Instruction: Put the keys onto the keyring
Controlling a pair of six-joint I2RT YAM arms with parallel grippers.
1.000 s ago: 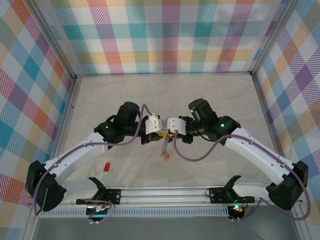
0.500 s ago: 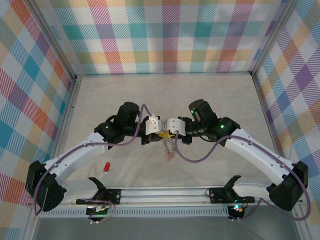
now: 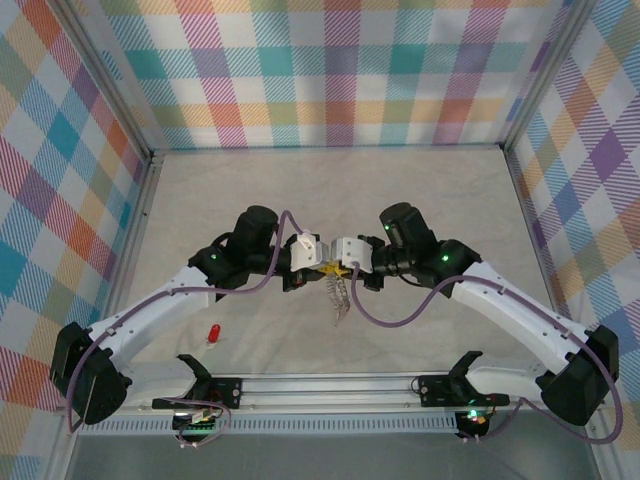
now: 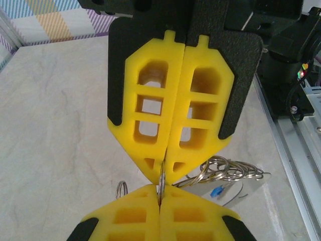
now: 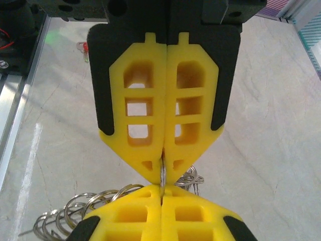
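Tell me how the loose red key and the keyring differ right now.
The red key lies alone on the table, untouched; the keyring hangs pinched between the left gripper and the right gripper. The key is a small red piece; the keyring a long silvery string of loops.

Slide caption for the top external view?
Tip to tip, left gripper and right gripper both shut on the dangling keyring; a red key lies apart.

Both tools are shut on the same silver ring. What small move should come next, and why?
Probably open the right tool slightly and regrip the ring. The left tool alone can hold the thin silver metal loop meanwhile.
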